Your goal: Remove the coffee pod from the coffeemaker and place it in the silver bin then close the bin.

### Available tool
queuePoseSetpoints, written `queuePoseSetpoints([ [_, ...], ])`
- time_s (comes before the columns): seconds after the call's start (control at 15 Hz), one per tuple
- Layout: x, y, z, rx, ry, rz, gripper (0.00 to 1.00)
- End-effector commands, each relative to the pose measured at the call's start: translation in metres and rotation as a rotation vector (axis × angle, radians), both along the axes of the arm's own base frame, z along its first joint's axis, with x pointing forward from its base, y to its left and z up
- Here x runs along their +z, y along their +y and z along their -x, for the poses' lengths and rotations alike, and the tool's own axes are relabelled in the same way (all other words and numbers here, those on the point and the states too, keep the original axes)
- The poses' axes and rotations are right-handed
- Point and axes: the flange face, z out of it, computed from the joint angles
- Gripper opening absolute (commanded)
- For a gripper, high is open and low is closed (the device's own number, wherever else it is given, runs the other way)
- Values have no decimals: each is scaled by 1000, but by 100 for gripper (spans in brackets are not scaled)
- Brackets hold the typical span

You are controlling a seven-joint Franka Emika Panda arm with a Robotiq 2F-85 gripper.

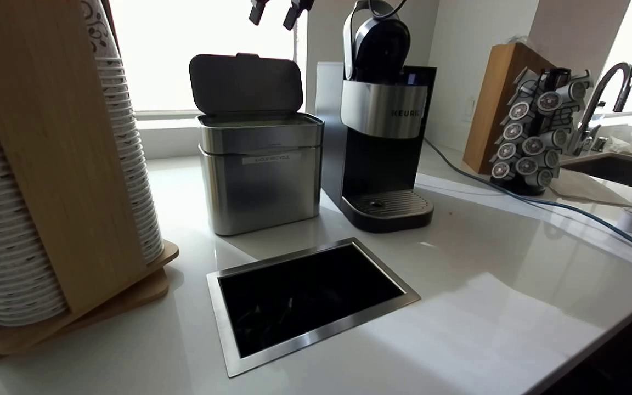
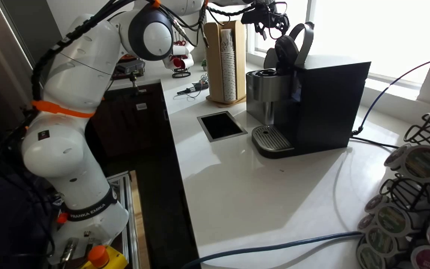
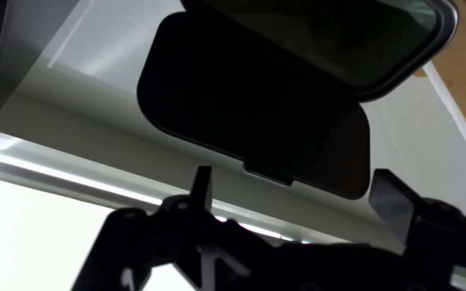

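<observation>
1. Claw [image 1: 272, 23], in an exterior view: spread, nothing pinched, above raised lid [image 1: 246, 83] of silver bin [image 1: 264, 184]. Bin stood beside coffeemaker [image 1: 382, 156], near countertop opening [image 1: 321, 332]; toward this it might be slid if lid is pushed hard.
2. Handle [image 2: 307, 46] of coffeemaker, in an exterior view: upright near claw; might be struck if arm [image 2: 84, 63] is swept across.
3. Lid edge, wrist view: could be missed if approached off-line. Wooden cup rack [image 3: 465, 60] near bin. Coffee pod: not made out; whether binned cannot be told.

Silver bin [image 2: 255, 111] was partly hidden by the coffeemaker [image 2: 327, 108] in an exterior view, pod rack [image 2: 405, 190] was cropped, gripper [image 1: 273, 21] was cropped above in an exterior view
</observation>
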Motion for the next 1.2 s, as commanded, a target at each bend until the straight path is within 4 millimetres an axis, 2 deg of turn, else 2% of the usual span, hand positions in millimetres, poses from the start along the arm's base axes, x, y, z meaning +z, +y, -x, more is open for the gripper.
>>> queuePoseSetpoints([
  [0.0,6,18,21,55,118,147,100],
  [0.07,9,24,26,69,139,197,100],
  [0.13,3,15,18,50,107,116,100],
  [0.27,7,22,22,58,110,122,100],
  [0.47,2,15,15,66,95,152,100],
  [0.67,1,-11,6,244,96,242,100],
  [0.93,-6,-47,5,368,184,396,100],
  [1.0,-4,-38,7,318,157,329,100],
  [1.13,-4,-45,5,318,161,335,100],
])
